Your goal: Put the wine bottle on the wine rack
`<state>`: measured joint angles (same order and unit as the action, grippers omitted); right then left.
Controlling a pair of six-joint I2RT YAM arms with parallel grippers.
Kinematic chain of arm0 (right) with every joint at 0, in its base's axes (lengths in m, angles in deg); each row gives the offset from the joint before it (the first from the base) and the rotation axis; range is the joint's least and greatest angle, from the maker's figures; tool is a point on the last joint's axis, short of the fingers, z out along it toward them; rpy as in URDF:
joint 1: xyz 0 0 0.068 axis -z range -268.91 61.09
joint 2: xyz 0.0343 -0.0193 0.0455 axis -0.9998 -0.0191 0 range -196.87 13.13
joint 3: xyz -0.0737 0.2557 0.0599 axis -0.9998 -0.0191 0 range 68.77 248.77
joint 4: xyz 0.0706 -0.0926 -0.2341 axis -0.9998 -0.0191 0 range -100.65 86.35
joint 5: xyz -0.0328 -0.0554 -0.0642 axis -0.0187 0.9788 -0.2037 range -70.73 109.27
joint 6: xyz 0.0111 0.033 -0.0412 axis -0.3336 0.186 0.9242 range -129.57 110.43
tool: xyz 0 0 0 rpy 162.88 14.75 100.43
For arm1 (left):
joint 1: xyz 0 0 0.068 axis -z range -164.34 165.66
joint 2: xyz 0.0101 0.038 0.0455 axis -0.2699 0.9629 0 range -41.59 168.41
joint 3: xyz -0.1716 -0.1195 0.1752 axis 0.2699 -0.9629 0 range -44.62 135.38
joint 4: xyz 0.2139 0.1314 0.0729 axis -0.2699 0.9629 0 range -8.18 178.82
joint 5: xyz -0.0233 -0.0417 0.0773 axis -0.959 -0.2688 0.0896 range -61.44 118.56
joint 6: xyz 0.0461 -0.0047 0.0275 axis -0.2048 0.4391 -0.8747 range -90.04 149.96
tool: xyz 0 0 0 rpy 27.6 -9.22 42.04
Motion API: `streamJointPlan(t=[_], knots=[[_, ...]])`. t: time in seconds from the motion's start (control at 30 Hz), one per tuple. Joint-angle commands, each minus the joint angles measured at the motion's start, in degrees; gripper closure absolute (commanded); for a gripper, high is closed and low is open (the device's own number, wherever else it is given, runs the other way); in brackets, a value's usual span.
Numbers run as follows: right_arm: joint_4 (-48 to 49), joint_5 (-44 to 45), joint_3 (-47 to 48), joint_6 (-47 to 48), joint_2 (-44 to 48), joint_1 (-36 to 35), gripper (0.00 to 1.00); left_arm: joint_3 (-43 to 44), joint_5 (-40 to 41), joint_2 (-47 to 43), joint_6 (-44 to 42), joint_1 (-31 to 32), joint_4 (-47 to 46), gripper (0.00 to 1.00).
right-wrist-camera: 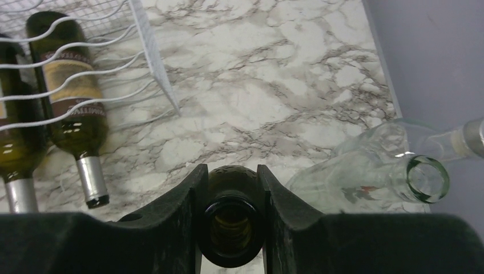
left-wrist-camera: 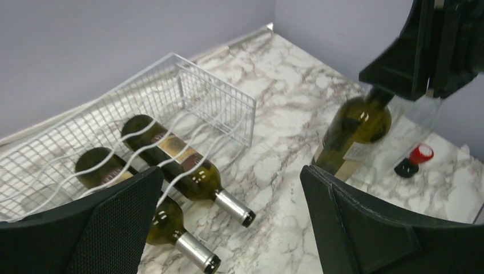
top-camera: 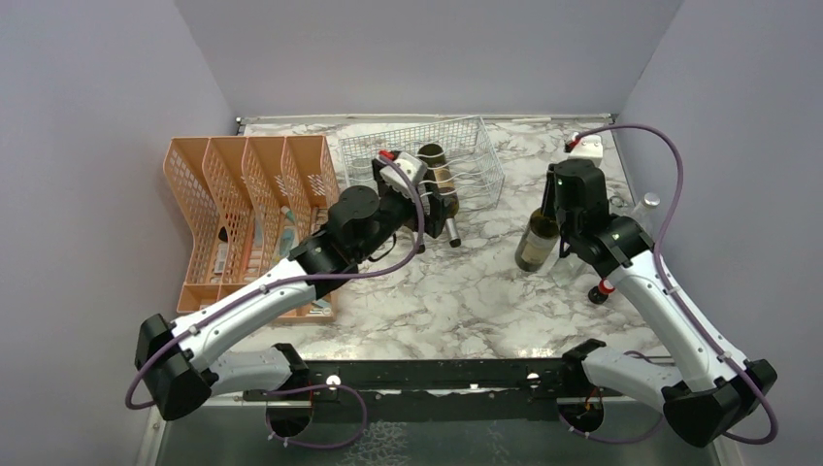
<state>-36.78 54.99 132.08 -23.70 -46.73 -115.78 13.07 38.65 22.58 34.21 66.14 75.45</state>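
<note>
The white wire wine rack [top-camera: 466, 146] stands at the back middle with two dark bottles [left-wrist-camera: 171, 155] lying in its cradles, silver necks sticking out the front. A third green wine bottle [top-camera: 537, 241] stands upright on the marble, right of the rack. My right gripper [top-camera: 550, 206] is shut on its neck from above; in the right wrist view the fingers [right-wrist-camera: 188, 200] clamp the open bottle mouth [right-wrist-camera: 231, 228]. My left gripper [top-camera: 439, 206] is open and empty, hovering over the necks of the racked bottles; it also shows in the left wrist view [left-wrist-camera: 228, 228].
An orange mesh file organiser [top-camera: 247, 209] stands at the left. A clear glass bottle [right-wrist-camera: 371, 171] stands near the right wall. A small black and red object [top-camera: 602, 289] sits beside my right arm. The white box [top-camera: 585, 148] at the back right is part of my right gripper.
</note>
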Motion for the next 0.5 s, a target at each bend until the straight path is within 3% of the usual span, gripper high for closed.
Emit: streamJointPlan(t=[0.0,0.23,0.47], knots=[[0.2,-13.9,4.1,3.7,2.5,0.1,0.99,-2.9,-10.3,4.8,-0.9,-0.1,-3.0,0.01],[-0.4,-28.1,5.9,4.8,4.5,0.1,0.99,-6.2,-24.0,13.9,1.2,0.5,-13.9,0.02],[-2.1,-34.4,7.7,4.2,4.7,0.1,0.99,-6.9,-22.5,20.8,4.3,2.2,-19.3,0.02]])
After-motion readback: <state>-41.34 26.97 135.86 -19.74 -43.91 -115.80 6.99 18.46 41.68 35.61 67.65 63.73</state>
